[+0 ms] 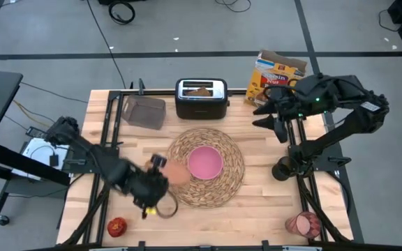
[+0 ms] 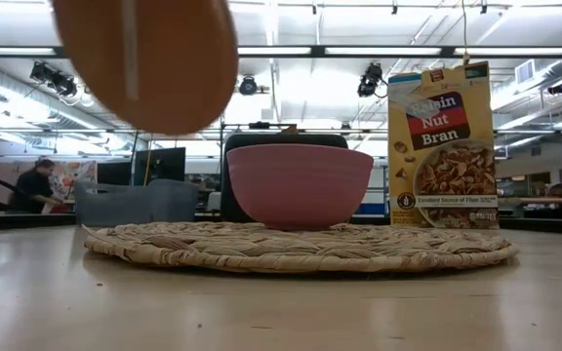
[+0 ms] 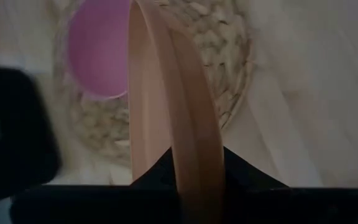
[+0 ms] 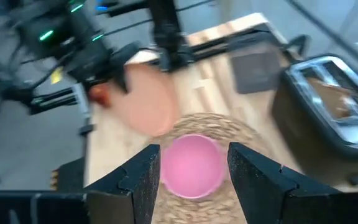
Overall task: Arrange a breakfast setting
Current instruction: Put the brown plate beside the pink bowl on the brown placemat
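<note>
A round woven straw placemat point(image 1: 206, 167) lies in the middle of the wooden slat table point(image 1: 271, 202), and a pink bowl point(image 1: 204, 162) sits upright on it, slightly left of the mat's centre in the high view. The left gripper point(image 1: 160, 178) is at the mat's left edge, clenched on the rim of a salmon-tan plate point(image 1: 176, 172); the left wrist view shows the plate point(image 3: 179, 118) edge-on between the dark fingers, with the bowl point(image 3: 98, 53) and mat point(image 3: 225, 56) beyond. In the low view the plate point(image 2: 149, 60) hangs in the air above table level, tilted, to the left of the bowl point(image 2: 299, 184).

The right gripper point(image 1: 274, 111) hovers over the table's far right part, near a yellow cereal box point(image 1: 276, 77), with its fingers spread apart and holding nothing; its wrist view looks down between them at the bowl point(image 4: 193, 165).

A black-and-silver toaster point(image 1: 201, 97) stands at the far edge behind the mat with a toast slice point(image 1: 199, 89) in its slot. A small red apple point(image 1: 117, 226) lies at the near left corner, and a translucent pinkish-red cup point(image 1: 303, 224) lies on its side at the near right corner. A dark grey container point(image 1: 144, 111) sits left of the toaster.
</note>
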Robot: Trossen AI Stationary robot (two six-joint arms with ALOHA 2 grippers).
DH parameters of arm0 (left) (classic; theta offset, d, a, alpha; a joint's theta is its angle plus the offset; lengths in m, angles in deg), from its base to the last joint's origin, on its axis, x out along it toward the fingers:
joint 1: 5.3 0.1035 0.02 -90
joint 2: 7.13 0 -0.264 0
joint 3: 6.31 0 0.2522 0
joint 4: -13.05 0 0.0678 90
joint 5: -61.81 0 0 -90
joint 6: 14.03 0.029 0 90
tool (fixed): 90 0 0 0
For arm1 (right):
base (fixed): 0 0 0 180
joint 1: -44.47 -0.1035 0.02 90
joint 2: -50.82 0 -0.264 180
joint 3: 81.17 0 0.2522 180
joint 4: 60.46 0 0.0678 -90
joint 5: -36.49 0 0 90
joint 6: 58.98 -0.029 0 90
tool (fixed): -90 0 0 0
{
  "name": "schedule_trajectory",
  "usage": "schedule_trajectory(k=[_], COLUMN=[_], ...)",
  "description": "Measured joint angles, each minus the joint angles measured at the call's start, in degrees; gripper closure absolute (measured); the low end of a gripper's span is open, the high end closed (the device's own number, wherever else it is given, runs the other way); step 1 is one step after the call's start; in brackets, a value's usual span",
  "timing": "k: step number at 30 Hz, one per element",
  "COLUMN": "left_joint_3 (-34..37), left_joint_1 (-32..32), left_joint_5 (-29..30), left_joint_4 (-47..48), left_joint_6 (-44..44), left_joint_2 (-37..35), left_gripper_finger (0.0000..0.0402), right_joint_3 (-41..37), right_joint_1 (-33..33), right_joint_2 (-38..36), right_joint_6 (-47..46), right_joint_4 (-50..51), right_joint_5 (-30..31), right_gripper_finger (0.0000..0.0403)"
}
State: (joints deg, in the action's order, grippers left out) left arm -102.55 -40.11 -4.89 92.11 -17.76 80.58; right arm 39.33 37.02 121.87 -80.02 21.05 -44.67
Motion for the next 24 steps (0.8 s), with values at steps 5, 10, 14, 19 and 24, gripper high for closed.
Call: schedule_trajectory(k=[5,10,14,19,24], left_joint_3=[11.62,16.24,16.53,16.53,16.53], left_joint_1=[-4.61,-4.98,-2.46,0.33,1.91], left_joint_5=[2.39,5.44,6.89,8.63,9.12], left_joint_4=[-12.45,-19.7,-24.76,-27.75,-28.55], left_joint_6=[2.09,7.3,11.0,14.0,16.44], left_joint_2=[1.96,5.58,8.34,9.74,9.78], left_gripper_finger=[0.0354,0.0348,0.035,0.0349,0.0349], right_joint_3=[0.0,-0.02,-0.02,-0.02,-0.02], right_joint_1=[-0.04,-0.04,-0.04,-0.04,-0.06], right_joint_2=[0.2,0.55,0.83,0.96,0.96], right_joint_6=[-0.4,-1.55,-1.96,-2.94,-3.04], right_joint_4=[0.04,0.06,0.04,0.04,0.06], right_joint_5=[2.02,2.03,1.99,1.52,0.25], right_gripper_finger=[0.0208,0.0208,0.0208,0.0208,0.0208])
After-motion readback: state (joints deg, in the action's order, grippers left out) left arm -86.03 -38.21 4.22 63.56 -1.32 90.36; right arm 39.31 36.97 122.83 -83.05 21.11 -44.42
